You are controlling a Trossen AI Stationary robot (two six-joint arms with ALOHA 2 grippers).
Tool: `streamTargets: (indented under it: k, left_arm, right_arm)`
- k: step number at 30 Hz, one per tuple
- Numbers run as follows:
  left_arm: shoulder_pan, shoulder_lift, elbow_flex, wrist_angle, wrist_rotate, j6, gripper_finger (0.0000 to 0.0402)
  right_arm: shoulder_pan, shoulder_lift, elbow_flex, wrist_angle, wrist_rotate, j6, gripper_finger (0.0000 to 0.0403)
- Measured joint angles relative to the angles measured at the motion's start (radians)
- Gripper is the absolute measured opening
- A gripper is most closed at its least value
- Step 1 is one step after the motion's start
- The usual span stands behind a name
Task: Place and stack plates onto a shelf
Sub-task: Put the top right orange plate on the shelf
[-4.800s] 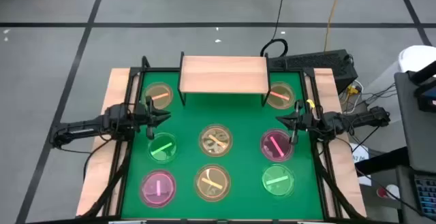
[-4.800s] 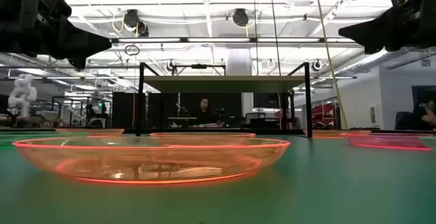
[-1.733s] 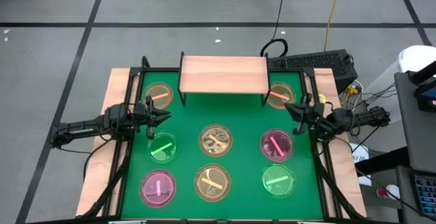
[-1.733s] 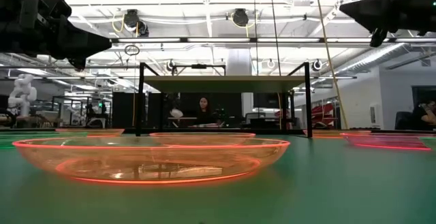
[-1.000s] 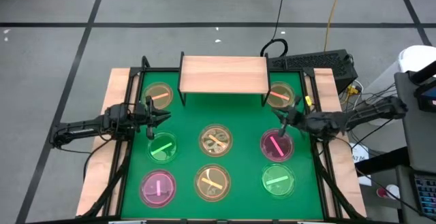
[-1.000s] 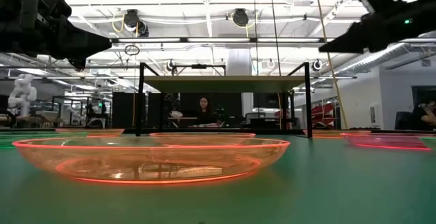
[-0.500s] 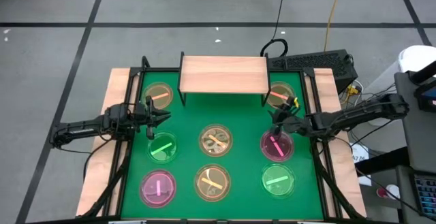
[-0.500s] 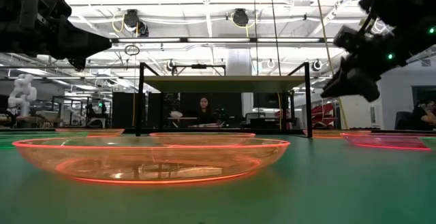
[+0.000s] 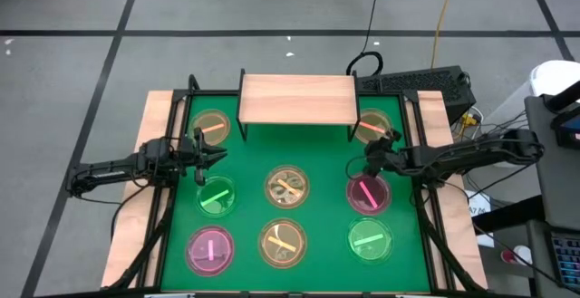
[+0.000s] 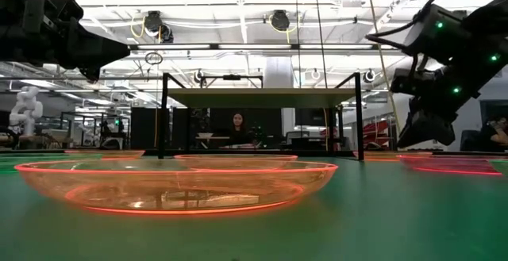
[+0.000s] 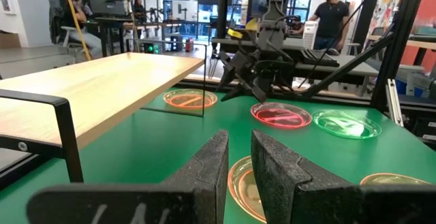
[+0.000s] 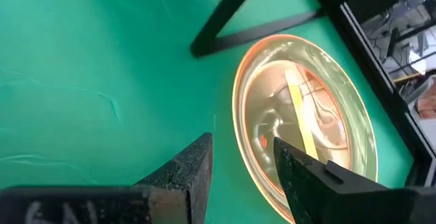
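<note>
Amber plate [image 12: 306, 125] flat on the green mat [image 9: 245, 176] beside the shelf [image 9: 296, 98] leg. Right hand [image 12: 242, 157] just above its rim, fingers apart (left hand [image 9: 207, 149] parked, slightly parted). Could skid or tip the plate, or bump the leg.

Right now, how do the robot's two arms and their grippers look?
Both arms are slim, dark and jointed. The left gripper and right gripper each have two black, wedge-shaped fingers with a rough foam-like surface. The right arm shows small green lights, a yellow tag and thin black cables.
</note>
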Motion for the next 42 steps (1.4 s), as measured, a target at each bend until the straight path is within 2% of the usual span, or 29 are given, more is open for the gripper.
streamTargets:
  k: [4, 10, 16, 23, 28, 34, 39, 42]
  left_arm:
    - [0.0, 0.0, 0.0, 0.0, 0.0, 0.0, 0.0072]
    - [0.0, 0.0, 0.0, 0.0, 0.0, 0.0, 0.0072]
    - [0.0, 0.0, 0.0, 0.0, 0.0, 0.0, 0.0072]
    - [0.0, 0.0, 0.0, -0.001, 0.0, 0.0, 0.0072]
    - [0.0, 0.0, 0.0, -0.001, 0.0, 0.0, 0.0072]
    - [0.0, 0.0, 0.0, -0.001, 0.0, 0.0, 0.0072]
    - [0.0, 0.0, 0.0, -0.001, 0.0, 0.0, 0.0072]
    - [0.0, 0.0, 0.0, -0.001, 0.0, 0.0, 0.0072]
  right_arm:
    - [-0.025, 0.001, 0.001, 0.006, -0.045, -0.006, 0.014]
    - [-0.073, 0.01, 0.001, -0.001, -0.05, 0.012, 0.0139]
    - [-0.119, 0.071, 0.001, 0.029, -0.132, 0.002, 0.0137]
    - [-0.144, 0.141, 0.001, 0.051, -0.034, 0.036, 0.0127]
    - [-0.15, 0.161, 0.001, 0.071, -0.041, 0.022, 0.0095]
    - [-0.15, 0.17, 0.001, 0.084, -0.048, 0.002, 0.0013]
    - [-0.149, 0.135, 0.046, 0.022, -0.209, 0.025, 0.0002]
    - [-0.14, 0.092, 0.108, -0.074, -0.23, 0.08, 0.0]
